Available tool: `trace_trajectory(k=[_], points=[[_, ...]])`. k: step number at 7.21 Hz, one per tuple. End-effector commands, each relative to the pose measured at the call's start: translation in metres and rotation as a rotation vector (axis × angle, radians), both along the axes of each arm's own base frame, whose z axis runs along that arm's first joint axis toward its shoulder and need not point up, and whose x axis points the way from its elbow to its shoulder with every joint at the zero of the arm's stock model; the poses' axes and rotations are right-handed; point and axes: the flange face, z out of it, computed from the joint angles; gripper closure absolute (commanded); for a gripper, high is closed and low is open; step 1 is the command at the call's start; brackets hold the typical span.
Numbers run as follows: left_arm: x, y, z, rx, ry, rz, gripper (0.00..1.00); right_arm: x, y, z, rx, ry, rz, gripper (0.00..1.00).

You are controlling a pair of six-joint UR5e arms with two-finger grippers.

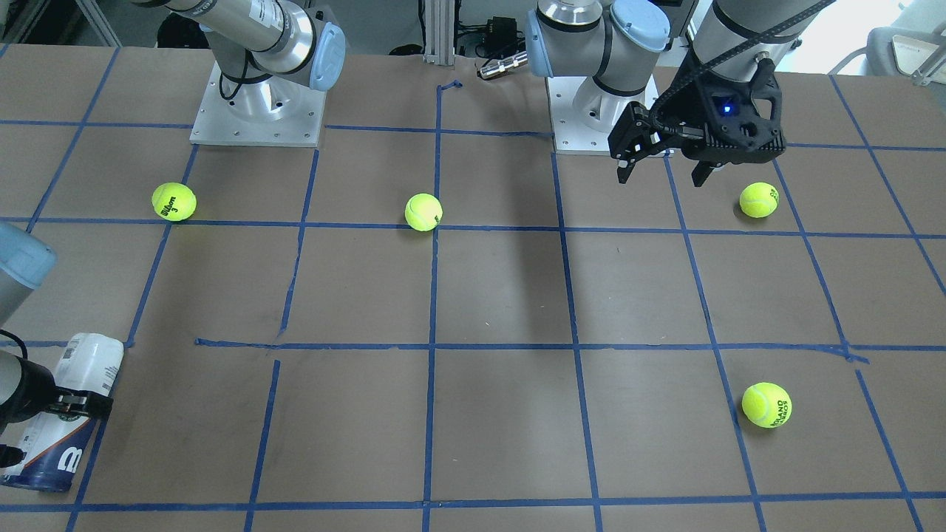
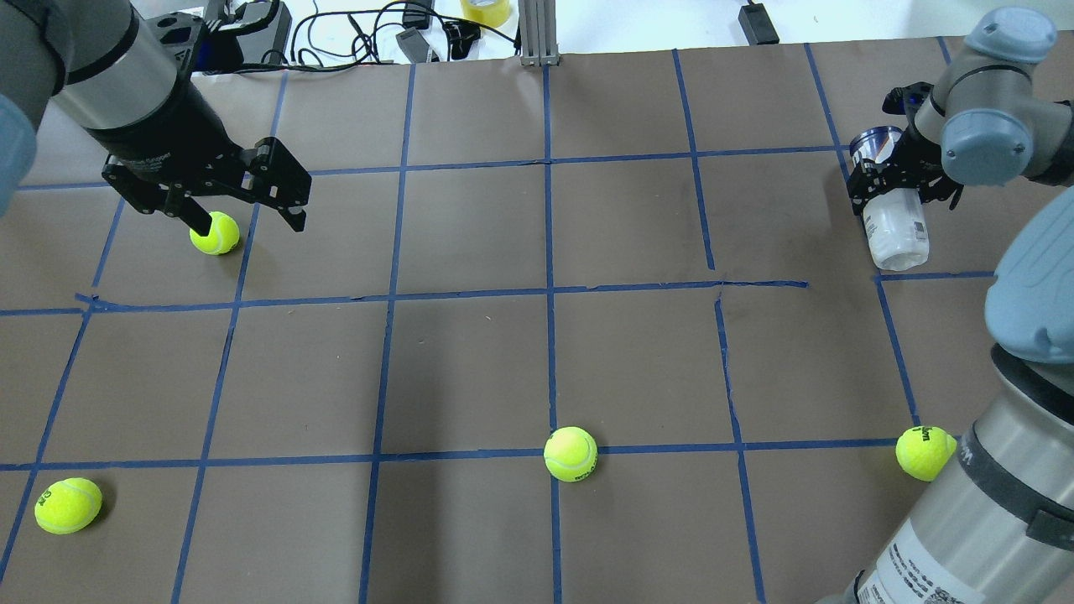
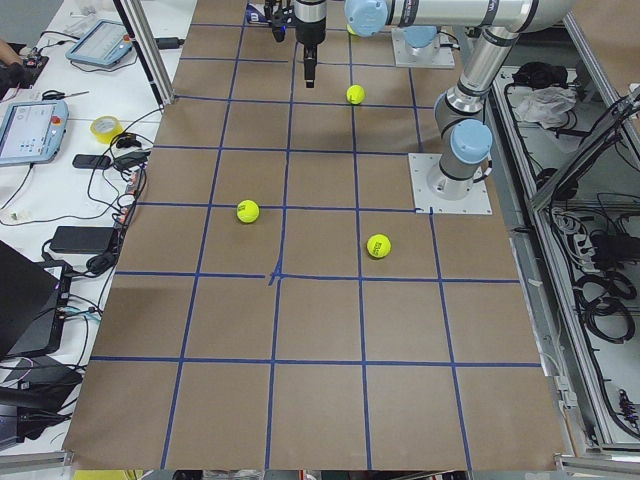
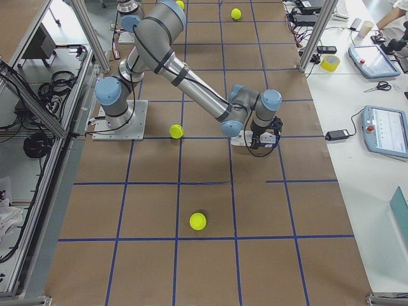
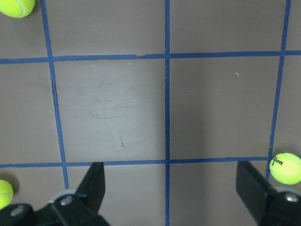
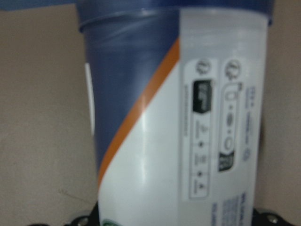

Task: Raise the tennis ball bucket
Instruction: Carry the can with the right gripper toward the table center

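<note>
overhead exterior: right hand (image 2: 892, 188) grips tennis ball bucket (image 2: 898, 236), balls (image 2: 570, 454) well apart.

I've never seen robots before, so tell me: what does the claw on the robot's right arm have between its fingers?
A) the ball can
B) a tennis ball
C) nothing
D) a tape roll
A: the right gripper has a finger on either side of the can, whose label fills the right wrist view.

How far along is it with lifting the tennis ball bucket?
Done: the right gripper grips the tennis ball bucket mid-body. In hand: the lift; the bucket looks tilted, but whether it is off the table is unclear. Left: raise it clear. The left gripper hangs open.
</note>
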Motion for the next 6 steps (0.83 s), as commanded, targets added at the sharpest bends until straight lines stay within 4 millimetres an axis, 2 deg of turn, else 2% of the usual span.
trace_trajectory(k=[1, 2, 4, 5, 6], points=[[0.003, -0.001, -0.001, 0.002, -0.001, 0.005, 0.00, -0.001, -0.002, 0.008, -0.007, 0.003, 0.107, 0.20], [0.007, -0.003, -0.001, 0.002, -0.001, 0.011, 0.00, -0.001, -0.001, 0.008, -0.003, -0.004, 0.138, 0.19], [0.024, -0.007, -0.001, -0.001, -0.002, -0.068, 0.00, 0.005, -0.002, 0.012, -0.015, -0.026, 0.388, 0.20], [0.042, -0.008, 0.001, -0.004, 0.000, -0.061, 0.00, 0.019, -0.004, 0.017, -0.030, -0.045, 0.469, 0.20], [0.049, -0.007, 0.001, 0.002, 0.002, -0.059, 0.00, 0.054, -0.011, 0.029, -0.062, -0.059, 0.579, 0.19]])
